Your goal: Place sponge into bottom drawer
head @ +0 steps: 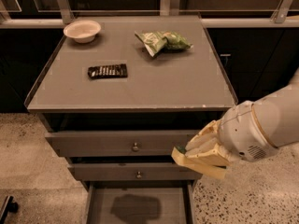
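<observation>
1. Camera view shows the sponge [198,165] up in the air, at the right front of the cabinet, just before the two shut drawer fronts [112,143]. A bit of its green top peeks out on the left, and the yellow foam sits below.
2. My gripper [202,149] is clenched on the sponge, so it cannot drop while I carry it.
3. The bottom drawer [135,208] is pulled out low down, below the sponge and to its left. I see a grey floor with a dark shadow, so there is room.
4. I think I must go down and left. The right side wall and the drawer front above are the edges to mind.
5. The bowl [82,30], snack bag [163,41] and black bar [107,71] lie on the cabinet top [154,90], well apart from me.
</observation>
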You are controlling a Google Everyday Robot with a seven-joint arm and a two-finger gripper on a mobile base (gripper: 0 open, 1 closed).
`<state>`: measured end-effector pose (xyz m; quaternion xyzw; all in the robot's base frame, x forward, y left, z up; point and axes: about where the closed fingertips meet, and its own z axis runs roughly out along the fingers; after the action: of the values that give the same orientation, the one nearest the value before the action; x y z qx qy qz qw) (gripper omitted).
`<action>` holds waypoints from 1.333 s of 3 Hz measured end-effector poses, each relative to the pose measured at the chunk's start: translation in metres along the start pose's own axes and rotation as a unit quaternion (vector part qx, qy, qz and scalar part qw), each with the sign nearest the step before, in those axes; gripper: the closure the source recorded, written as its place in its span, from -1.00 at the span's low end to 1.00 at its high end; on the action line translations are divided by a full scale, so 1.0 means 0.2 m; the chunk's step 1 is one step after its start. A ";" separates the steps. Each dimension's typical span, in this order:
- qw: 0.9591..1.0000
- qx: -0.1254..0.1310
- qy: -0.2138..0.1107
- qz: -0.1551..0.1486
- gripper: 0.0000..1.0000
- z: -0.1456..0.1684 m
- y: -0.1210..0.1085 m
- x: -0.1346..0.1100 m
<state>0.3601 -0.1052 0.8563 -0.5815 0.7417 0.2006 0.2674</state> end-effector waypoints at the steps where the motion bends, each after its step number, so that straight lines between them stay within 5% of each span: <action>1: 0.998 -0.025 -0.001 0.050 1.00 0.18 0.03 0.20; 2: 0.990 -0.062 -0.024 0.128 1.00 0.56 0.11 0.55; 3: 0.981 -0.086 -0.047 0.169 1.00 0.91 0.11 0.76; 4: 0.976 -0.098 -0.056 0.186 1.00 1.00 0.12 0.81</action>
<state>0.3411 -0.1002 0.5979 -0.4444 0.7978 0.3502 0.2081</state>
